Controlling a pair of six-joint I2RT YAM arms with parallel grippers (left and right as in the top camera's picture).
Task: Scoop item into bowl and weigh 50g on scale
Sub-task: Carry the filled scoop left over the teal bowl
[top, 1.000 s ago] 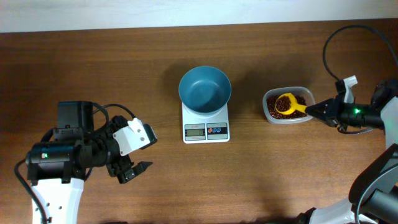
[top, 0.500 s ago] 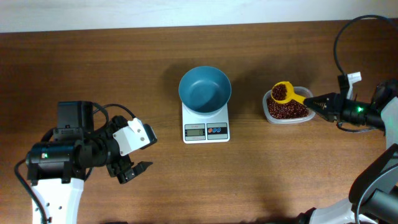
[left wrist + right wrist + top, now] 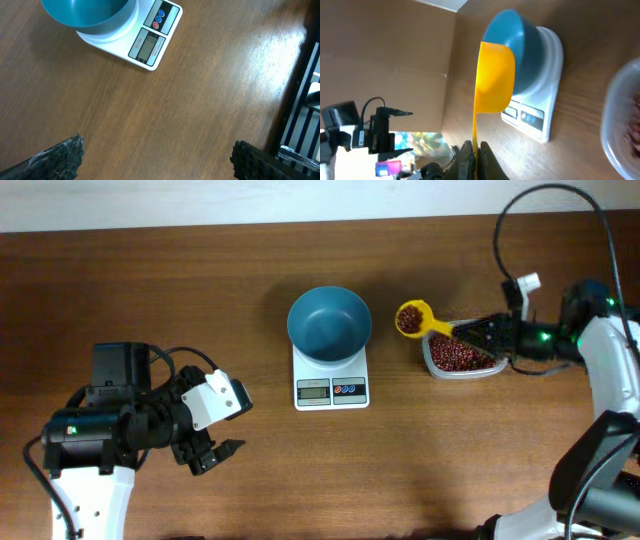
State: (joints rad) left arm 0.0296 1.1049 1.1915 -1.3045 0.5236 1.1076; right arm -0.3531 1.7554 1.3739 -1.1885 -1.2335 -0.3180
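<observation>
right gripper (image 3: 482,333) clamped on loaded scoop (image 3: 430,327) | left gripper (image 3: 205,450) apart, empty | risk: you tilt short of the bowl (image 3: 329,322) and beans (image 3: 408,319) hit the table (image 3: 150,280); dump all and you overshoot 50g

bowl (image 3: 329,323): plain teal-blue
scale (image 3: 331,370): white
display (image 3: 314,391): grey
buttons: one red (image 3: 340,391), two blue (image 3: 351,391)
beans (image 3: 460,357): dark red-brown
scoop (image 3: 438,329): yellow
tub (image 3: 432,367): clear
table (image 3: 200,290): brown, wood grain
left gripper (image 3: 218,456): black fingers, white cover
</observation>
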